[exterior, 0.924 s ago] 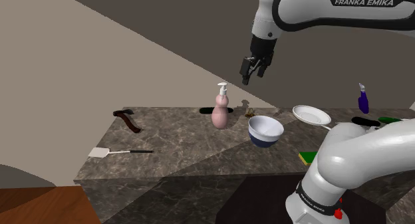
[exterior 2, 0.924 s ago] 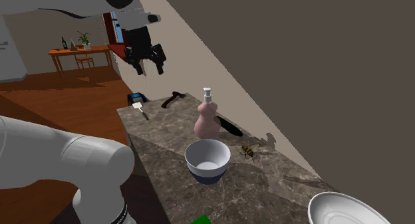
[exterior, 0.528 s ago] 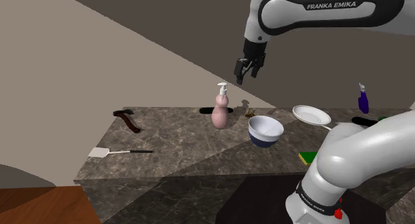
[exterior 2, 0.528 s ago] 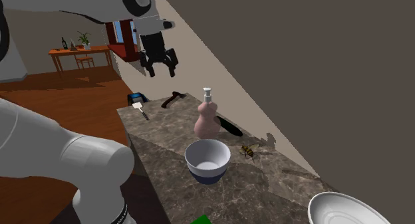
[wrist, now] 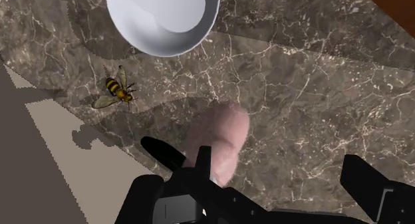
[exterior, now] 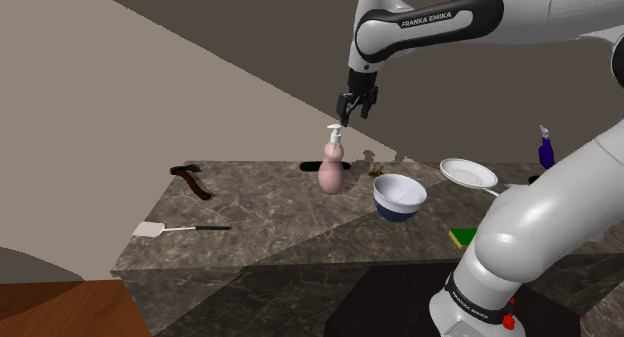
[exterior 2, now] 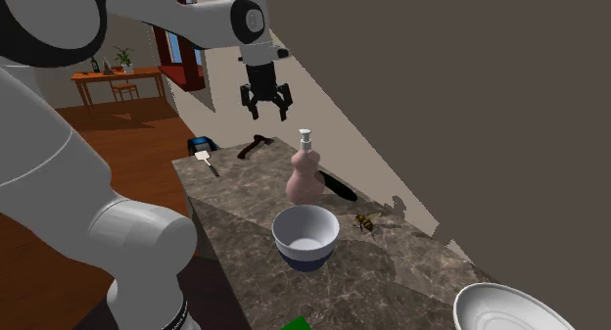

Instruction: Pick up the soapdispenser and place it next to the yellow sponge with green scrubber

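Note:
The soap dispenser [exterior: 331, 167] is a pink, gourd-shaped bottle with a white pump, upright near the back of the marble counter [exterior: 270, 235]. My gripper [exterior: 353, 108] hangs open just above its pump, slightly to the shoulder view's right. The second exterior view has the gripper [exterior 2: 266, 104] above and to the left of the dispenser [exterior 2: 305, 173]. Looking down in the wrist view, the dispenser [wrist: 221, 137] lies close to one finger [wrist: 163, 153], with the other finger [wrist: 368, 179] far off. The green-topped yellow sponge [exterior: 463, 237] lies at the counter's front, by my arm.
A white and blue bowl [exterior: 400, 197] stands between dispenser and sponge. A white plate [exterior: 467, 172], a toy bee [exterior: 375, 169] and a blue spray bottle [exterior: 546, 148] sit farther back. A spatula [exterior: 172, 228] and a dark red tool [exterior: 192, 181] lie at the shoulder view's left.
The gripper has swung to the shoulder view's left and toward the wall, ending above the dispenser's pump. Nothing on the counter has moved.

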Action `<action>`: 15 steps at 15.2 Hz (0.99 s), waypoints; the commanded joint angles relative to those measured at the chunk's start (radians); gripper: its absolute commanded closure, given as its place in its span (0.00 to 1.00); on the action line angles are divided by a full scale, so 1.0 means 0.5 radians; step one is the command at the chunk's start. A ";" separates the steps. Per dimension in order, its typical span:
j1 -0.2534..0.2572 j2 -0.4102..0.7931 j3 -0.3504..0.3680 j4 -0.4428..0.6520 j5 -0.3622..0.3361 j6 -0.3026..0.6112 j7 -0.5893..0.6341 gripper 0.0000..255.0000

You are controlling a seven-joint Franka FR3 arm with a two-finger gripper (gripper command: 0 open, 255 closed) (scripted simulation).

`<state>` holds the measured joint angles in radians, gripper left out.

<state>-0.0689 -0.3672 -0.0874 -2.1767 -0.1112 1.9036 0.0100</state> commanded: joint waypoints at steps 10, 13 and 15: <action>-0.085 0.844 -0.185 0.601 0.166 0.157 -0.280 0.00; -0.091 0.877 -0.186 0.581 0.173 0.208 -0.287 0.00; -0.092 0.893 -0.186 0.546 0.176 0.259 -0.289 0.00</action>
<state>-0.1149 0.0742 -0.1805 -1.8963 -0.0243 2.0202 -0.1342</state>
